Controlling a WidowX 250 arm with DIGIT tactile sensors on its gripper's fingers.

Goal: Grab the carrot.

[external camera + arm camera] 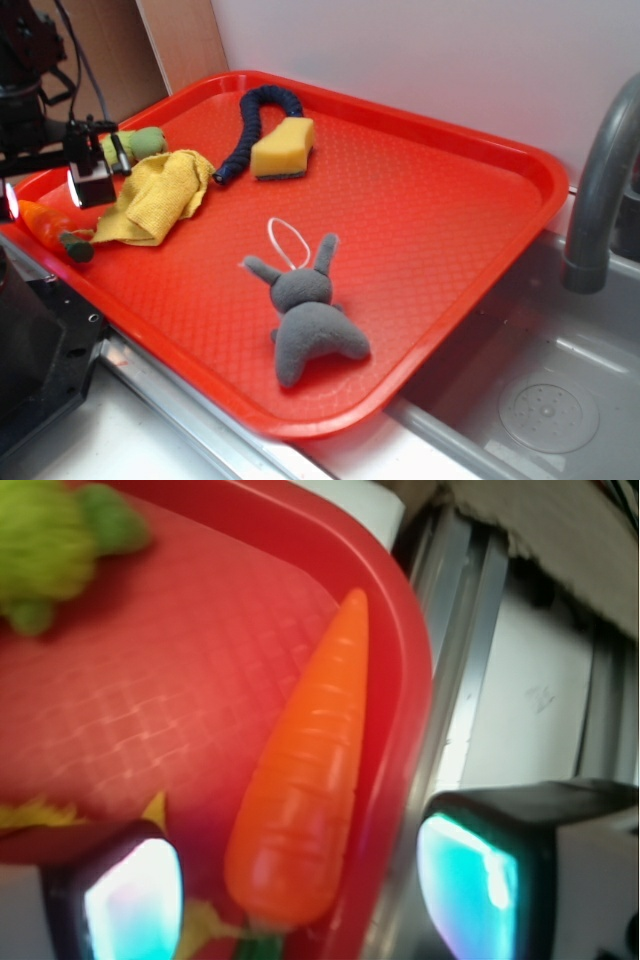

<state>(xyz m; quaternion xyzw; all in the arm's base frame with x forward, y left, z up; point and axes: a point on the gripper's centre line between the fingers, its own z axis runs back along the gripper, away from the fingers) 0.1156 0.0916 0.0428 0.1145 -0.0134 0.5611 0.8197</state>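
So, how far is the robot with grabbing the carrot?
Done: the gripper is lined up over the carrot, open, one finger on each side. In hand: nothing is gripped yet; the carrot lies on the red tray by its rim. Left: lower, close, lift.

Red tray (430, 200), diamond-embossed texture. Orange carrot (305, 780), green stub. Yellow cloth (160, 195). Grey plush bunny (308, 315). Yellow-orange sponge (283, 147). Navy braided rope (250, 125). Light green plush toy (140, 143), upper left.
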